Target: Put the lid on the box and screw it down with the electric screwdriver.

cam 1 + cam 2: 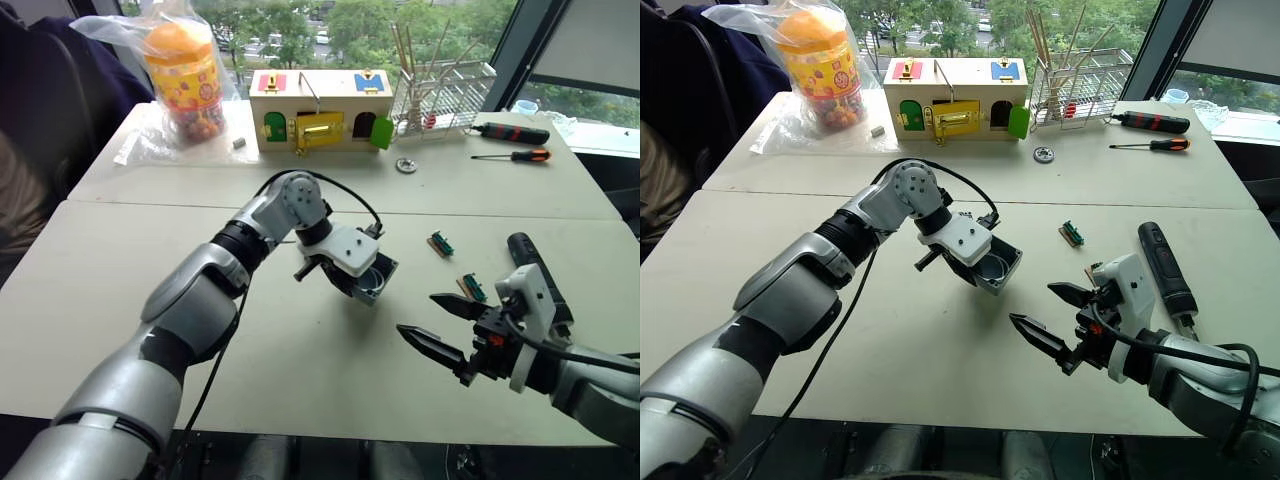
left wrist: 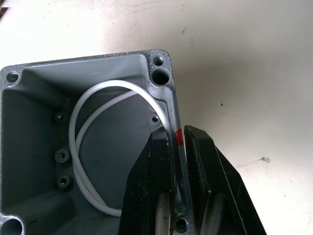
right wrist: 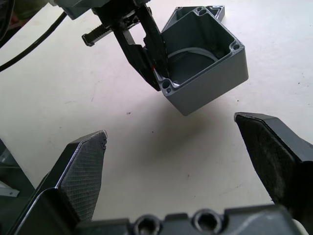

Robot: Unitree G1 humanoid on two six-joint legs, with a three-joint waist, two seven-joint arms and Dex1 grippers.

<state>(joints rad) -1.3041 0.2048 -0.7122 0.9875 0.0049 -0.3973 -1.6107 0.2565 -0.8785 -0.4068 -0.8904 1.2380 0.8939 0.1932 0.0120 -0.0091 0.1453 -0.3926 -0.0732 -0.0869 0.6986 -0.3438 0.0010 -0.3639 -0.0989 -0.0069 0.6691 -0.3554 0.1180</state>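
- While the left arm is stretched forward across the table (image 1: 120, 300) with the wrist bent downward, the left gripper (image 2: 179, 147) is clamped on one wall of the box (image 3: 205, 63), one finger inside and one outside.
- In the left wrist view the red mark (image 2: 179, 137) is seen on the pinched wall, right between the two fingers.
- The box is held open-topped and tilted, near mid-table; a white wire loop (image 2: 98, 147) is seen lying inside it, and screw holes are seen at the corners.
- Whether the box is lifted clear of the table or rests on an edge cannot be told.
- A second grey piece, probably the lid (image 3: 208, 11), is partly seen just behind the box in the right wrist view.
- The right arm is brought in low from the robot's right, forearm roughly level; the right gripper (image 1: 1050, 312) is spread wide with nothing between its fingers, pointed toward the box and well apart from it.
- The electric screwdriver (image 1: 1166, 265) is laid flat on the table just beside the right wrist, untouched.
- Two small green parts (image 1: 441, 244) are seen on the table between box and electric screwdriver.
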